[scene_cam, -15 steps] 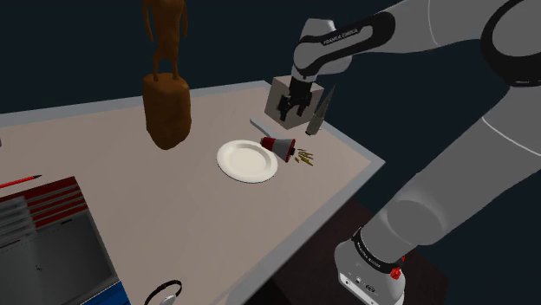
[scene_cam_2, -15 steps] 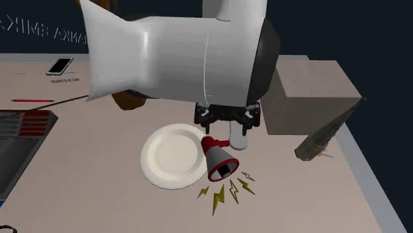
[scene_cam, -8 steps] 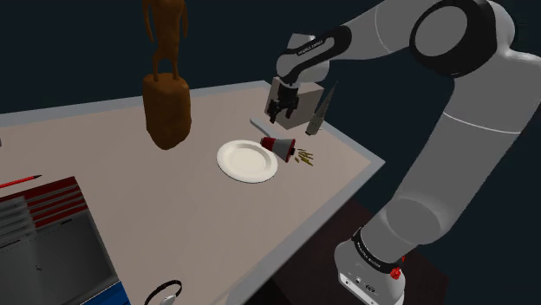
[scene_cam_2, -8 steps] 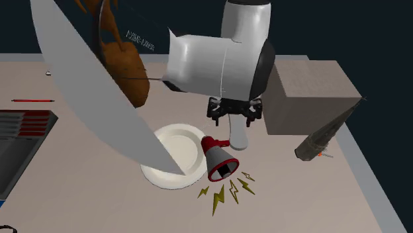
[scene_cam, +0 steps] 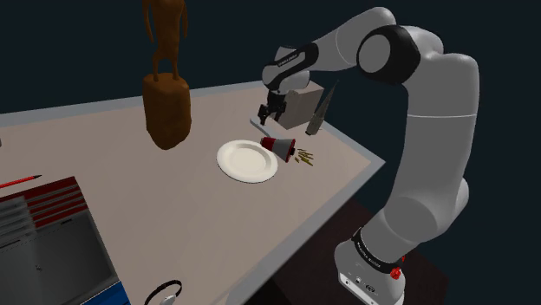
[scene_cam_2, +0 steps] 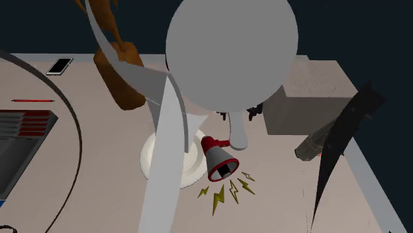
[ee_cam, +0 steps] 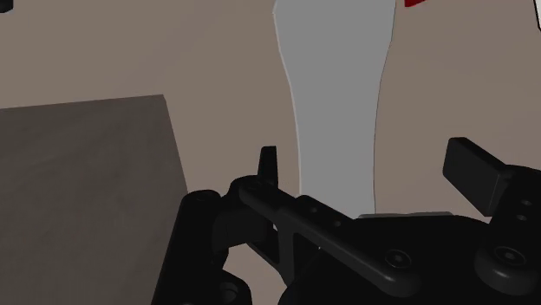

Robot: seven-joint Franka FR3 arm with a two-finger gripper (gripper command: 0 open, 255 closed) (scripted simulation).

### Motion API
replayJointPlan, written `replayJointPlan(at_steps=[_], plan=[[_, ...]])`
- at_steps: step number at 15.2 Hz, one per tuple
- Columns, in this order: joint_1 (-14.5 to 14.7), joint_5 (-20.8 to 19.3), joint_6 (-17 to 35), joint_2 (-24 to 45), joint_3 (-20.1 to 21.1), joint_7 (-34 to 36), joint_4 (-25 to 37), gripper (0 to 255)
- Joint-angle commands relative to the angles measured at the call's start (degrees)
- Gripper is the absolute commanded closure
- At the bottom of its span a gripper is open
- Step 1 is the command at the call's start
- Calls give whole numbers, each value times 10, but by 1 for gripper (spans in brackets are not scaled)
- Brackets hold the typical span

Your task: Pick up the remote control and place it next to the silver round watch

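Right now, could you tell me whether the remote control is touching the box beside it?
Apart. The wrist view shows a strip of table running between the light grey remote control and the box.

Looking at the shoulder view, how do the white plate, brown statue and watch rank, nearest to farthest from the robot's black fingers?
1. white plate, just below the fingers.
2. brown statue, off to that view's left.
3. watch, far down at that view's bottom edge.

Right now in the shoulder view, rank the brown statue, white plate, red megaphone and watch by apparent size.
Largest: brown statue
Second: white plate
Unranked: red megaphone and watch look about alike, and the watch sits nearer the camera.
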Motion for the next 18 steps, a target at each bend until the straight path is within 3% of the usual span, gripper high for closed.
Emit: replayJointPlan(at_steps=[1,8,16,17,18], plan=[[-5,4,-1,25,2,-6,27,0],[-8,8,38,64,6,-9,27,0],[-8,8,38,64,6,-9,27,0],[-8,8,38,64,6,-9,27,255],[-8,8,38,64,6,-9,27,255]])
